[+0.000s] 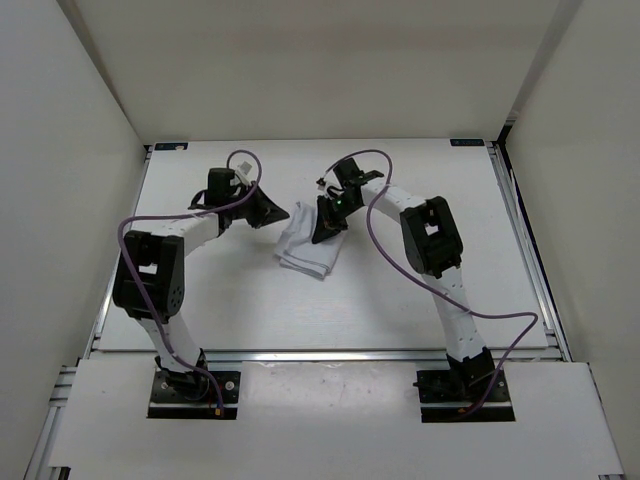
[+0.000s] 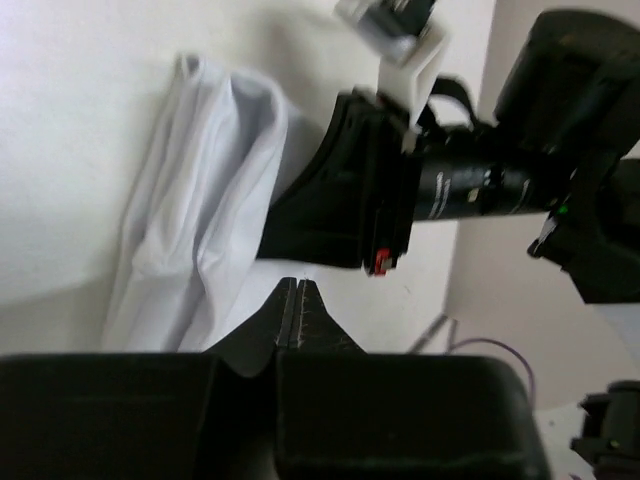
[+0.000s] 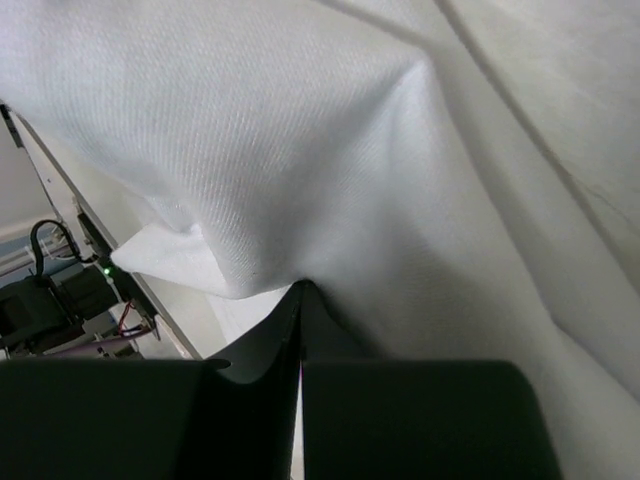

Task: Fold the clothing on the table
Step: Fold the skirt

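1. Nearest lens: right end effector [image 3: 300, 300] was closed, tips pinching a fold of the clothing [image 3: 350, 170].
2. Then left end effector [image 2: 297, 295] was closed on nothing, tips just beside the clothing.
3. Bunched clothing lay around the middle of the counter [image 1: 250, 300], between both end effectors.

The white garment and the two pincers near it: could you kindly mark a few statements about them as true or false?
1. The white garment lies spread flat in a single layer. False: it is gathered into a folded, layered bundle.
2. The left pincer is shut with nothing between its fingers. True.
3. The right pincer is shut, with its tips right against the garment. True.
4. The garment hangs over the edge of the table. False: it lies wholly on the tabletop, around the middle, between the two arms.
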`<action>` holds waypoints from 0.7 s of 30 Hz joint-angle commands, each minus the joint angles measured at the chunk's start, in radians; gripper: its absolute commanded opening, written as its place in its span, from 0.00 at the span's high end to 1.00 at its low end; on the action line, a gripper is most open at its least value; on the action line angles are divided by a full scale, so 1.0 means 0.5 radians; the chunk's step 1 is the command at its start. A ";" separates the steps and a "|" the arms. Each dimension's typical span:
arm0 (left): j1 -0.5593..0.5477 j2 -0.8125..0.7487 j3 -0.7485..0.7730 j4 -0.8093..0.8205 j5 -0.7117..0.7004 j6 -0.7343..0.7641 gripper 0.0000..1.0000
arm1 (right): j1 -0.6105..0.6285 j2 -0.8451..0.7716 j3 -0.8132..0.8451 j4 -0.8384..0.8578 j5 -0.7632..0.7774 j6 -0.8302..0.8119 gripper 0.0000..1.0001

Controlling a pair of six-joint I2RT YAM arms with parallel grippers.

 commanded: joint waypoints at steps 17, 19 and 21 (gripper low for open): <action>-0.337 0.313 -0.101 0.535 0.044 -0.292 1.00 | -0.110 -0.482 -0.251 0.007 0.137 -0.014 1.00; -0.321 0.344 -0.117 0.517 -0.002 -0.246 1.00 | -0.104 -0.449 -0.306 0.016 0.109 0.004 1.00; -0.315 0.369 -0.114 0.453 -0.088 -0.184 1.00 | -0.107 -0.436 -0.346 0.025 0.109 0.004 1.00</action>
